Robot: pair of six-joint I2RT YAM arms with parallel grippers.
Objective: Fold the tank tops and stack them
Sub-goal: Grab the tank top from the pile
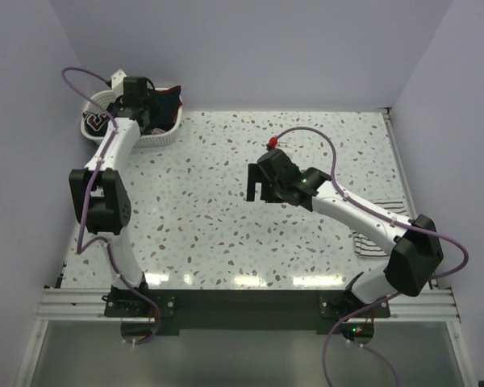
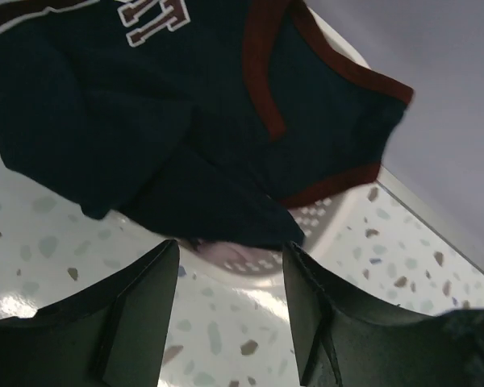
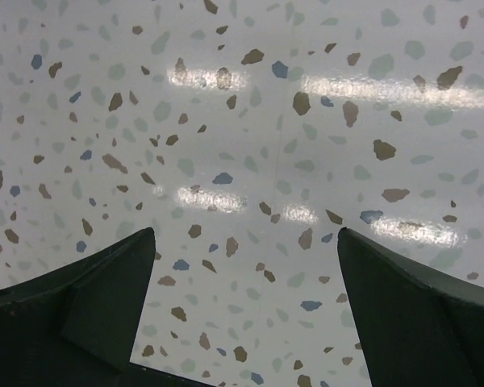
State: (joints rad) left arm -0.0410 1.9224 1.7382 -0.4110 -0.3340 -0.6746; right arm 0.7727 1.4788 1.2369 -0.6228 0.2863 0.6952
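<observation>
I log one navy tank top [image 2: 185,121], red-trimmed, heaped in the white basket [image 2: 327,218]. Left gripper [image 2: 230,246] at the basket's edge, jaws apart, empty. Right gripper [image 3: 246,232] well away from the basket, jaws wide, empty.

Navy red-trimmed tank top [image 2: 145,121] in basket [image 2: 327,218]

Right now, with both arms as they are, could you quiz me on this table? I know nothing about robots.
1. True or false: the navy tank top drapes over the white basket rim.
2. The right arm's fingers hover over: A) a shirt, B) bare table, C) the basket?
3. What colour trim edges the navy top?
Key: 1 true; 2 B; 3 red.
</observation>
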